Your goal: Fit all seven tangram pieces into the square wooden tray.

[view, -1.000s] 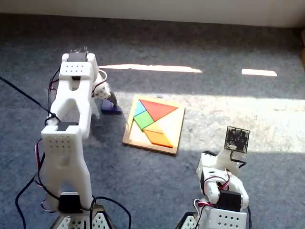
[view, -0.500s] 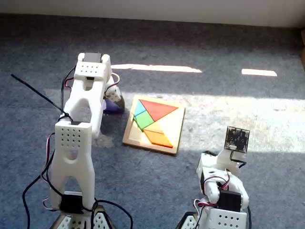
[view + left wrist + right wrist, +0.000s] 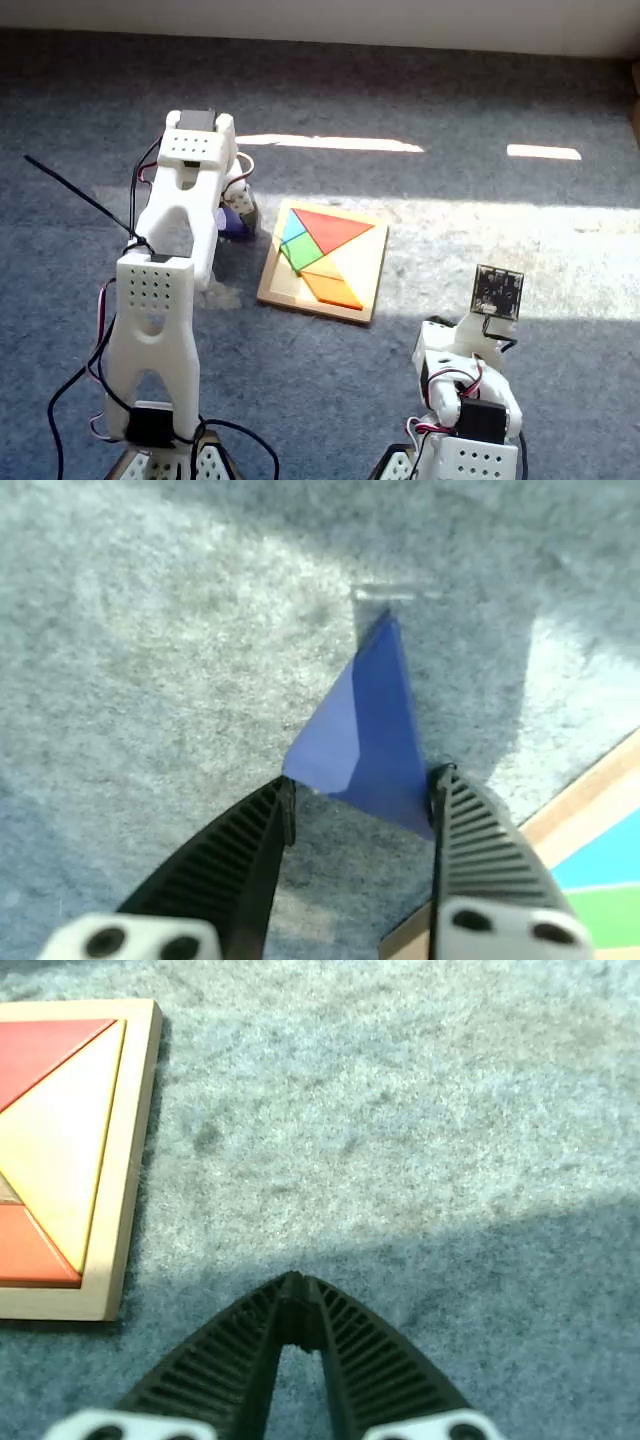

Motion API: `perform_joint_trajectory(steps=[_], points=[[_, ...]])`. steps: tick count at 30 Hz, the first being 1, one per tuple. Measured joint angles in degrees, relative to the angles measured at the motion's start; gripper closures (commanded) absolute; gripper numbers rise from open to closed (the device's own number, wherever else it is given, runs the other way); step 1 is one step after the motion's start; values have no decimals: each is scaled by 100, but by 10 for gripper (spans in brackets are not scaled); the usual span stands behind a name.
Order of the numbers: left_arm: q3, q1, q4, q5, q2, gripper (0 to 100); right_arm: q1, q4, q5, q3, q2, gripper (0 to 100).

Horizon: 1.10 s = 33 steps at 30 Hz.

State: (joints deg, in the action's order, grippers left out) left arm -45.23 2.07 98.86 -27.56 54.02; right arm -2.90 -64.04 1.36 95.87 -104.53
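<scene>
You were on the pick-up step for one of the last loose pieces. Your left gripper (image 3: 363, 777) was down at the carpet (image 3: 400, 1110) with the blue triangle (image 3: 365, 730) between its fingers. One fingertip sat near each end of the triangle's near edge, but I judged it merely straddling the piece rather than clamped on it. I could not tell whether the triangle had left the carpet. It was outside the wooden tray (image 3: 590, 798), just beside the rim on your left arm's side, with its far point aimed away from the wrist. Inside the tray, the red triangle (image 3: 335, 230), the light blue piece (image 3: 293, 228), the green piece (image 3: 300, 255) and the orange piece (image 3: 332, 290) already lay flat, with a yellow triangle (image 3: 50, 1160) along the far side. The pale patch in the tray corner nearest your left arm looked like the open slot, though I could not be sure it was bare wood. Your right gripper (image 3: 300, 1285) was closed on nothing, low over the carpet, off the tray's opposite edge. The next move called for closing on the triangle, lifting it clear of the rim, carrying it over that patch, and turning it so its edges lined up with its neighbours before you let go. A thin piece pinched near its corners may swivel, so a slow lift seemed wise.
</scene>
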Motion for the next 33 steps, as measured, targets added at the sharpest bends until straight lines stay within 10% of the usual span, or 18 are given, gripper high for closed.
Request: perform_joint_trajectory(steps=[11, 33], points=[[0, 167, 9, 9, 0, 681, 0, 0, 0, 0, 0, 993], [-492, 123, -308, 255, 343, 921, 0, 0, 0, 0, 0, 993]])
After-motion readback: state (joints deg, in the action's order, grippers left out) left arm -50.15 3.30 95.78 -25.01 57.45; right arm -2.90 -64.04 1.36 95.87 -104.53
